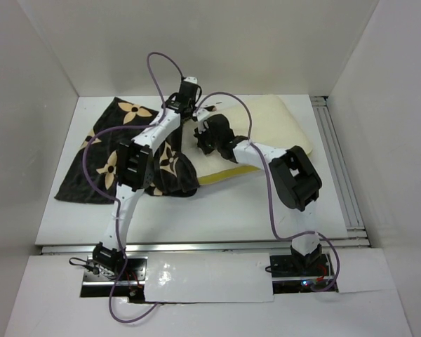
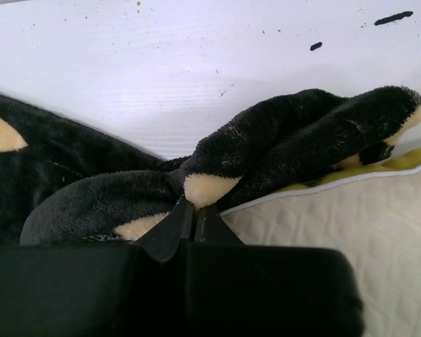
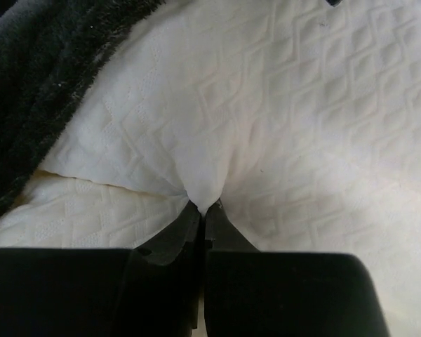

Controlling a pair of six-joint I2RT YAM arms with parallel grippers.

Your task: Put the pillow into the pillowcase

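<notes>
Your left gripper (image 2: 194, 214) pinches the pillowcase (image 2: 281, 147) hem; your right gripper (image 3: 203, 209) pinches a fold of the pillow (image 3: 323, 126), which lies far right, its left edge touching the case. Lift the hem high, then feed the pillow leftward underneath.

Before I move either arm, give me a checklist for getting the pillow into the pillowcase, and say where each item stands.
1. The left hand shut on the pillowcase: ok, it pinches a plush fold.
2. The right hand shut on the pillow: ok, the quilted cover is gathered in its grip.
3. Pillowcase mouth open: cannot tell, the fabric is bunched.
4. Pillowcase edge over the pillow's corner: ok, it overlaps there.
5. Pillow inside: not ok, most of it lies bare on the table.
</notes>
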